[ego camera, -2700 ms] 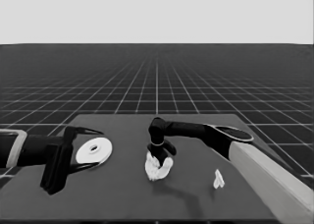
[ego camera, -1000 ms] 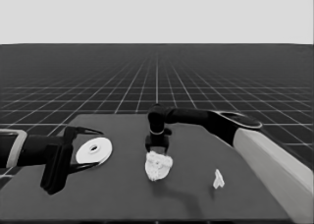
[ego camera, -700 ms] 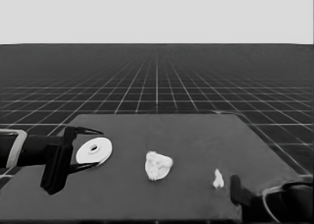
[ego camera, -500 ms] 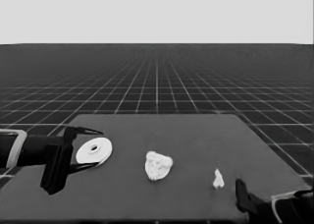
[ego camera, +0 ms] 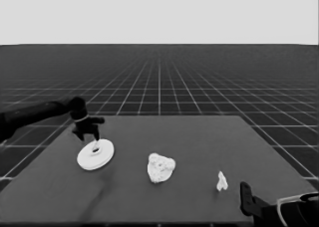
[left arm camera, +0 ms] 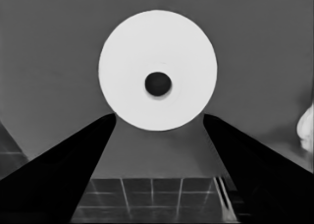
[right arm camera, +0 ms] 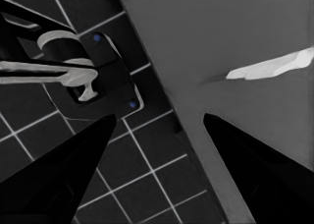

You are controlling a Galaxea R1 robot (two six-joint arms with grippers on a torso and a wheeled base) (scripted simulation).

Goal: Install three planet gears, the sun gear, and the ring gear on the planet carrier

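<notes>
Larger round part [ego camera: 94, 155], left gripper [ego camera: 93, 143] directly above

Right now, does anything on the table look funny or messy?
Yes. The lump mid-table is several white parts bunched together, touching; I can't tell how they sit. The larger round part lies flat under the left gripper, open above its hole. The thin white piece stands alone near the parked right gripper.

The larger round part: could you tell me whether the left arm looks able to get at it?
Probably yes: the left end effector hangs right over the larger round part, fingers open astride it, nothing between.
</notes>
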